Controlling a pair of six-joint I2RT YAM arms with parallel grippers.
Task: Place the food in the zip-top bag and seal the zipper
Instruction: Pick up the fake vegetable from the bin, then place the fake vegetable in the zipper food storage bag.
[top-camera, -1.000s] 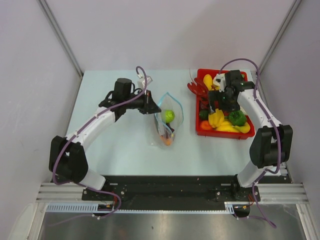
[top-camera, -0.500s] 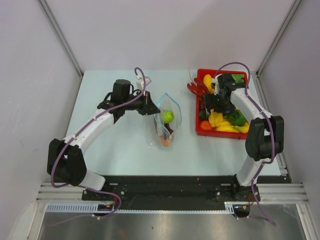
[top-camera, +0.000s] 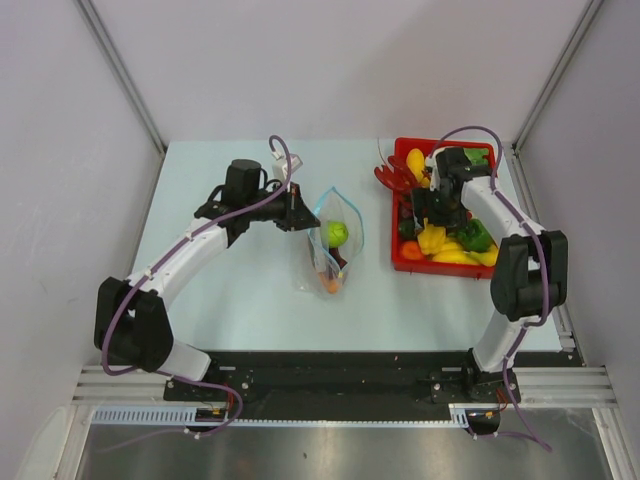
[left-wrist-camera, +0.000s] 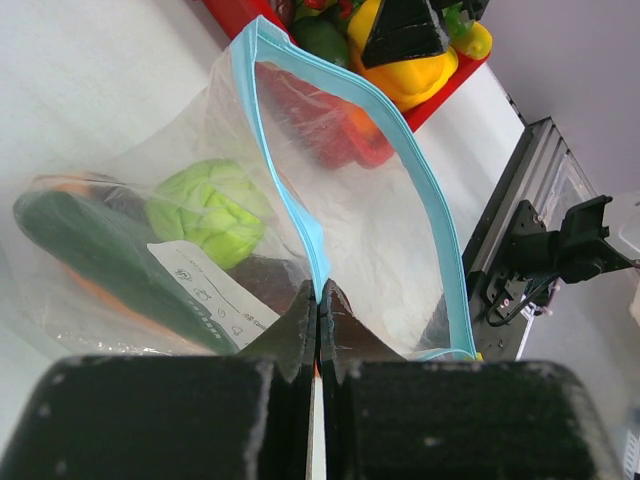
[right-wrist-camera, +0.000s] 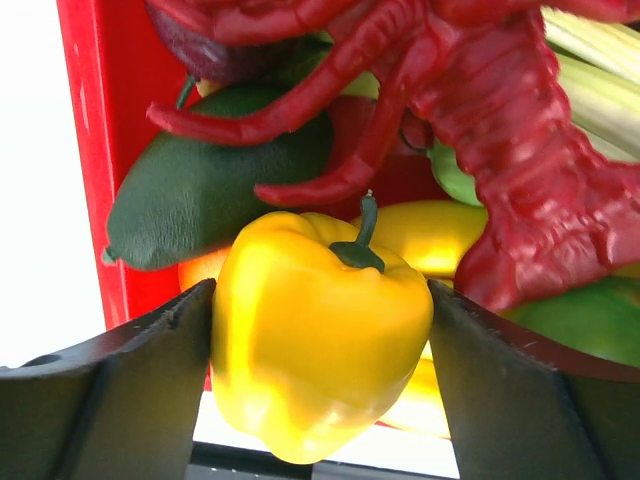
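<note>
The clear zip-top bag (top-camera: 335, 240) lies mid-table with its mouth held open. Inside it are a green round lettuce (top-camera: 336, 233), a dark green cucumber (left-wrist-camera: 95, 260) and an orange carrot (top-camera: 331, 281). My left gripper (top-camera: 300, 215) is shut on the bag's light blue zipper strip (left-wrist-camera: 318, 255), pinching one lip. My right gripper (top-camera: 432, 225) is over the red tray (top-camera: 398, 262), its fingers (right-wrist-camera: 150, 350) closed against both sides of a yellow pepper (right-wrist-camera: 318, 335); the pepper also shows in the top view (top-camera: 431, 238).
The red tray holds several more toys: a red lobster (right-wrist-camera: 470, 130), a dark green avocado-like piece (right-wrist-camera: 215, 200), yellow bananas (top-camera: 462, 256), a green pepper (top-camera: 475, 236). Grey walls stand on both sides of the table.
My right gripper moved from the tray's middle down onto the yellow pepper and closed on it. The left gripper holds the bag lip as before.
</note>
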